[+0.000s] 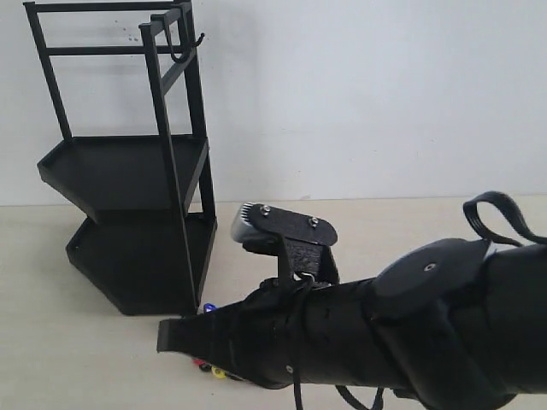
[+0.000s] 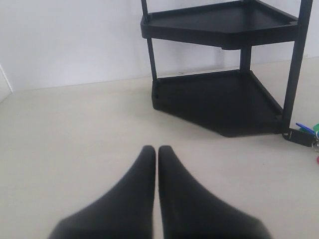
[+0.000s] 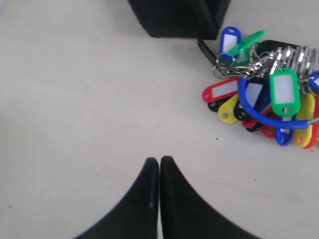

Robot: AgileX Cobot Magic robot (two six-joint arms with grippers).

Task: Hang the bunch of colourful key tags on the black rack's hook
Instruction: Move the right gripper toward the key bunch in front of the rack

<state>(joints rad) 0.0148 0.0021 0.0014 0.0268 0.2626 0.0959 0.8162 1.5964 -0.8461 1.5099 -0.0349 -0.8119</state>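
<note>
1. The step in hand, as I judge it, is the pickup. The colourful key tag bunch lies on the table, touching or just beside the front foot of the black rack, and it is not yet lifted.
2. The right gripper hovers near the bunch on the side away from the rack. Its fingertips are pressed together and hold nothing, so it must part them before it goes down.
3. A good grasp would take the silver rings or several tags at once and leave the blue loop free. That loop looks like the easiest part to slip over the hook, which sits high on the rack's upper frame.
4. The left gripper is likewise closed and empty, held above the table and well apart from the rack.
5. Only the right wrist view shows most of the bunch — in the exterior view the right arm covers nearly all of it, and a few tags peep out beneath.
6. Only the exterior view shows the hook. The left wrist view shows both trays and a sliver of tags by the foot.
</note>
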